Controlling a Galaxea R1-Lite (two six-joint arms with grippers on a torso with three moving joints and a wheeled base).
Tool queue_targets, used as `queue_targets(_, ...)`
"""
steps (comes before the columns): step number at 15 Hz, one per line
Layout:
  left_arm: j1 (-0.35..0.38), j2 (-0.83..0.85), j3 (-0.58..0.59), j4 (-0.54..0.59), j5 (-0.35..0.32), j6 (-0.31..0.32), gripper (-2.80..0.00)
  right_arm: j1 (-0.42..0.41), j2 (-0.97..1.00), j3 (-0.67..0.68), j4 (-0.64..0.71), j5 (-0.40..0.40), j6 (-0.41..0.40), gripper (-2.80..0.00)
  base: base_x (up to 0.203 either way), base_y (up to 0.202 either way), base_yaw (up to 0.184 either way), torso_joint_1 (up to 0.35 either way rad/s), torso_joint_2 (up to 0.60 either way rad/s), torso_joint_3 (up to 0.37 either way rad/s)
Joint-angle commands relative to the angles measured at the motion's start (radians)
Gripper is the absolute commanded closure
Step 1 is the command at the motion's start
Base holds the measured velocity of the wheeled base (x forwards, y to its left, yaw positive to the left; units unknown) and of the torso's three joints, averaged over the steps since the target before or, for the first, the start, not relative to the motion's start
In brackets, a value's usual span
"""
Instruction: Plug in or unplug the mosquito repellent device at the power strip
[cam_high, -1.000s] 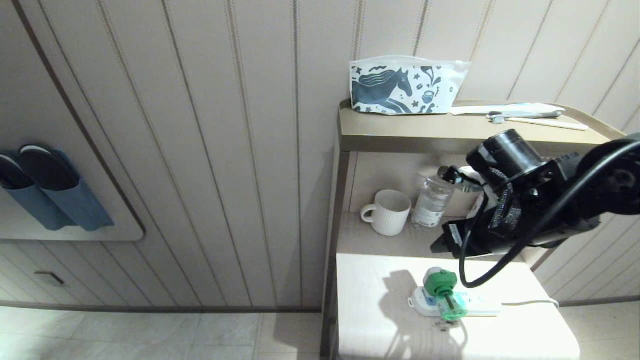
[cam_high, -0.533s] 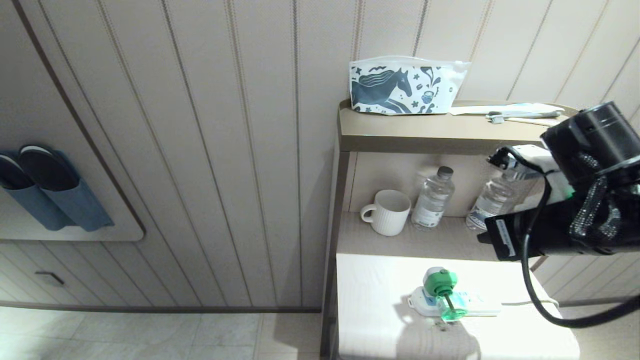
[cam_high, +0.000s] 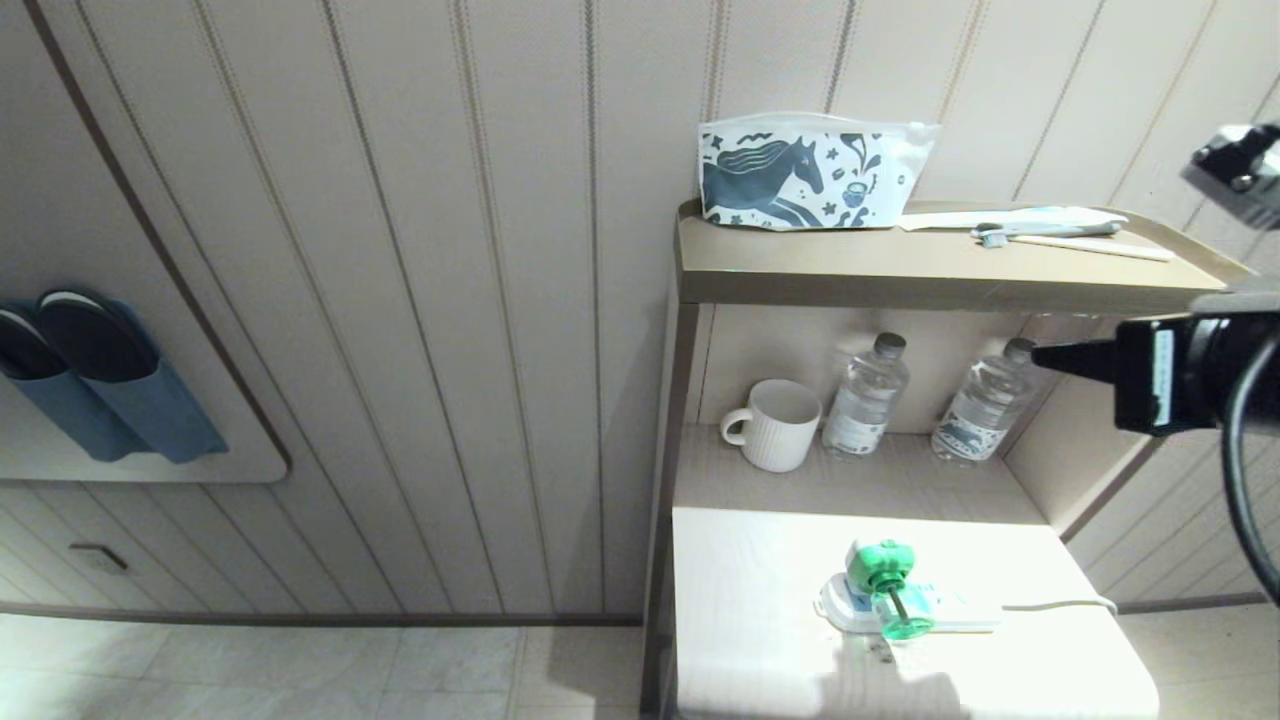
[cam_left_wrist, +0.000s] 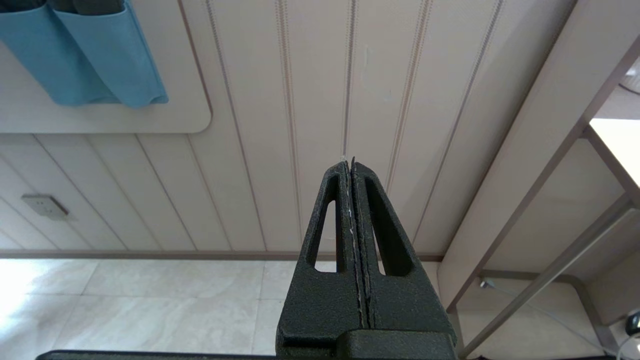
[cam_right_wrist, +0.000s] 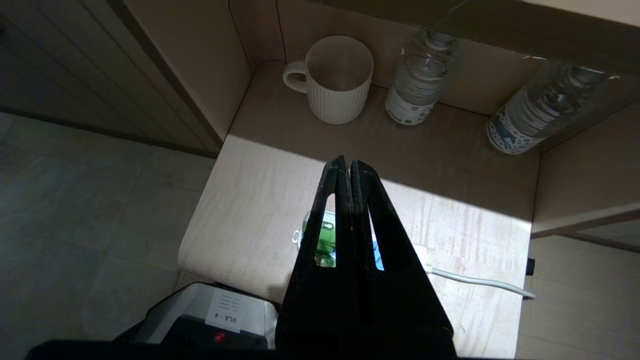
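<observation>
- Our right gripper (cam_right_wrist: 348, 167) has pulled up and away from the counter (cam_high: 760, 620): a second ago the arm hung low over the mosquito repellent device (cam_high: 885, 585), and now, in the head view, only its tip shows at the far right edge, level with the bottle shelf.
- The jaws, apart a second ago, are now pressed together on nothing; the right wrist view shows the two fingers touching along their whole length, with no object between them.
- The mosquito repellent device has not moved. It sits on the power strip (cam_high: 950, 610) near the strip's button end, green cap up and green liquid bottle leaning toward the counter's front edge.
- We judge from this that the device is seated in a socket and released, so the plug-in looks done and the arm is retreating; whether the prongs are fully home we cannot tell.
- From the gripper tip in the head view, the device lies toward 7 o'clock, well apart and far below.
- In the right wrist view the device (cam_right_wrist: 326, 240) and the power strip (cam_right_wrist: 419, 256) peek out from behind the closed fingers, with the white cord trailing off toward 4 o'clock.
- Our left gripper (cam_left_wrist: 352, 167) is parked away from the counter, fingers together, facing the panelled wall.
</observation>
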Motion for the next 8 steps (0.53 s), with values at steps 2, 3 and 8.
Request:
queue_targets(2,0.0,0.001,0.0,0.0,-0.001,0.0,0.0,-0.027,-0.139,0.111,-0.014,-0.046,-0.005,0.0,0.0,0.0,0.0,0.0,0.0,0.0)
queue_targets(3,0.0,0.001,0.0,0.0,-0.001,0.0,0.0,-0.035,-0.19,0.169,-0.03,-0.07,-0.006,0.0,0.0,0.0,0.0,0.0,0.0,0.0)
queue_targets(8,0.0,0.001,0.0,0.0,-0.001,0.0,0.0,-0.068,-0.517,0.366,-0.036,-0.168,-0.016,0.0,0.0,0.0,0.0,0.0,0.0,0.0)
